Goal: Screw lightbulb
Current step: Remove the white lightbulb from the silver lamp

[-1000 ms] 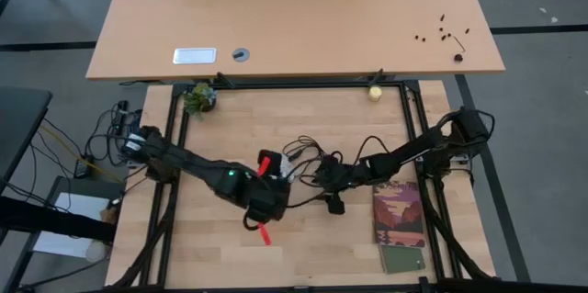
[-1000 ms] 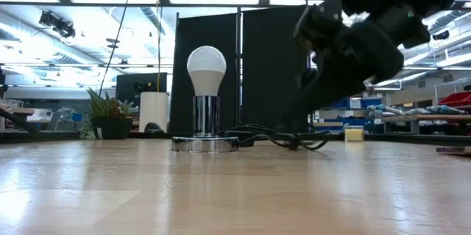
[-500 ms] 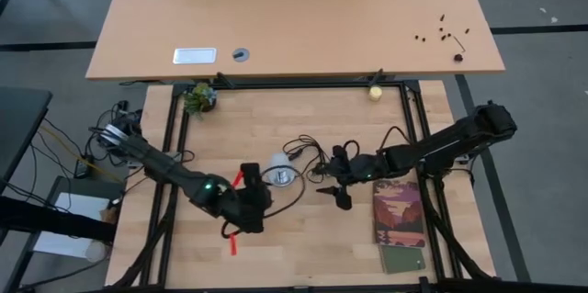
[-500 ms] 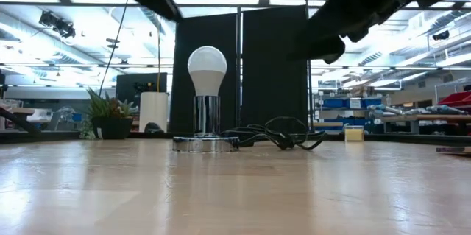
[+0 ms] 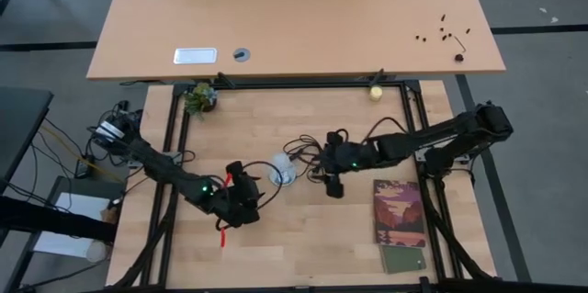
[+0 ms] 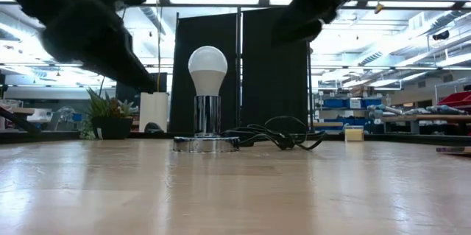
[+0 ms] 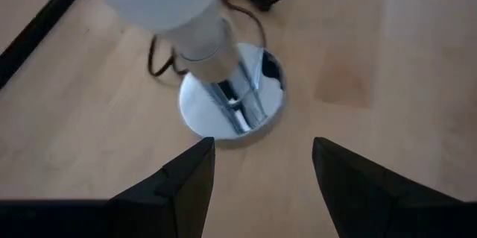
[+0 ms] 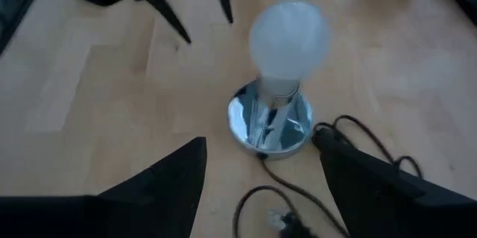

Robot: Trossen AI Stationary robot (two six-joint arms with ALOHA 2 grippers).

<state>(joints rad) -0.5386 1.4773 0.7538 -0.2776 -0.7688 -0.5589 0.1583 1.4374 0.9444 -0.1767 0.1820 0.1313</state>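
The white lightbulb (image 6: pixel 207 68) stands upright in the chrome socket post on its round silver base (image 6: pixel 206 144), mid-table. It also shows in the high view (image 5: pixel 280 168). My left gripper (image 7: pixel 261 171) hangs open just to the bulb's left (image 5: pixel 250 192), its fingers pointing slantwise down at the base (image 7: pixel 232 102). My right gripper (image 8: pixel 261 174) hangs open to the bulb's right (image 5: pixel 327 164), higher up, looking down on the lightbulb (image 8: pixel 289 35). Neither touches anything.
The black cord (image 6: pixel 280 136) lies in loops to the right of the base. A booklet (image 5: pixel 400 212) and a small green one (image 5: pixel 402 258) lie near right. A potted plant (image 5: pixel 198 98) and a yellowish ball (image 5: pixel 375 93) sit at the far edge.
My left gripper has come away from over the bulb, sunk toward the table and gone left, rolling as it went. My right gripper has risen above the cord. The bulb stands unmoved in the socket.
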